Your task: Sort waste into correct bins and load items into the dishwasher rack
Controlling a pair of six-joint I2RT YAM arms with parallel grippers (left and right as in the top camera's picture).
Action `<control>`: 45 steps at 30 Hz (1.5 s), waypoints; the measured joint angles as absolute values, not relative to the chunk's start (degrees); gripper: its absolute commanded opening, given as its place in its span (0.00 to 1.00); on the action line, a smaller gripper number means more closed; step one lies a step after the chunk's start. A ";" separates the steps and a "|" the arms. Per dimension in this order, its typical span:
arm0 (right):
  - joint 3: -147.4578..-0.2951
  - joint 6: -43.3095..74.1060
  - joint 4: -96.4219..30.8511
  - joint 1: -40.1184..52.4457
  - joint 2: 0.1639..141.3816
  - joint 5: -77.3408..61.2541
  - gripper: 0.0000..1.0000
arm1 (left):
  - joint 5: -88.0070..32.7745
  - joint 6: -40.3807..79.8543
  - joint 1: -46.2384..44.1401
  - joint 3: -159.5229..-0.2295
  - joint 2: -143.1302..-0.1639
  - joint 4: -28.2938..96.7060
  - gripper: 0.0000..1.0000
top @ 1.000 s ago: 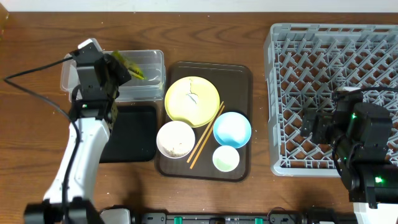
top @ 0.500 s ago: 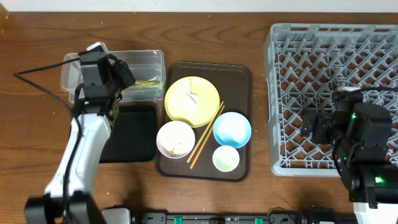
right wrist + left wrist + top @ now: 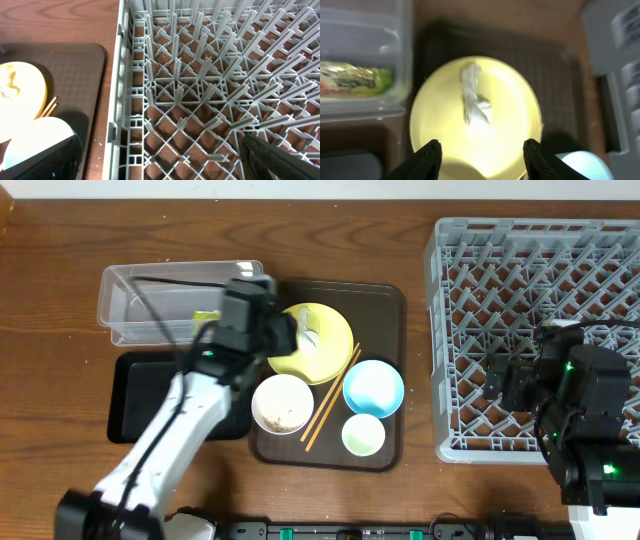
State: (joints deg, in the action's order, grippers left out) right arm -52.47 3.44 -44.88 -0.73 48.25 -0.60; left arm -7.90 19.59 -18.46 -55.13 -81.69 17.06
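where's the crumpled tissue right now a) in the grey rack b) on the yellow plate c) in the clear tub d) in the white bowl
b, the tissue lies on the yellow plate, while only the wrapper sits in the clear tub.

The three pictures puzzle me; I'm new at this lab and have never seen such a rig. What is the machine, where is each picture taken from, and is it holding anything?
It is two robot arms at a table. One picture looks down from above; the other two come from a camera on each wrist. The left tool hangs open and empty over the yellow plate, where a crumpled tissue lies. The right tool, open and empty too, sits above the grey dishwasher rack. A brown tray carries the plate, a white bowl, a blue bowl, a small cup and chopsticks. Beside it stand a clear tub with a green wrapper inside and a black tray.
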 measured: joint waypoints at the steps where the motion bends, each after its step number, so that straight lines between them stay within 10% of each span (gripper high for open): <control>1: -52.47 3.42 -44.97 -0.73 48.25 -0.60 0.99 | -6.72 19.57 -19.55 -55.13 -83.15 16.49 0.57; 14: -52.47 3.42 -45.19 -0.73 48.25 -0.60 0.99 | -2.35 19.42 -23.09 -55.13 -100.99 5.96 0.56; 25: -52.47 3.42 -45.19 -0.73 48.25 -0.58 0.99 | -2.11 19.25 -23.70 -55.13 -102.76 5.50 0.06; 45: -52.47 3.42 -45.19 -0.73 48.25 -0.58 0.99 | -0.67 19.20 -12.97 -55.13 -77.97 10.90 0.06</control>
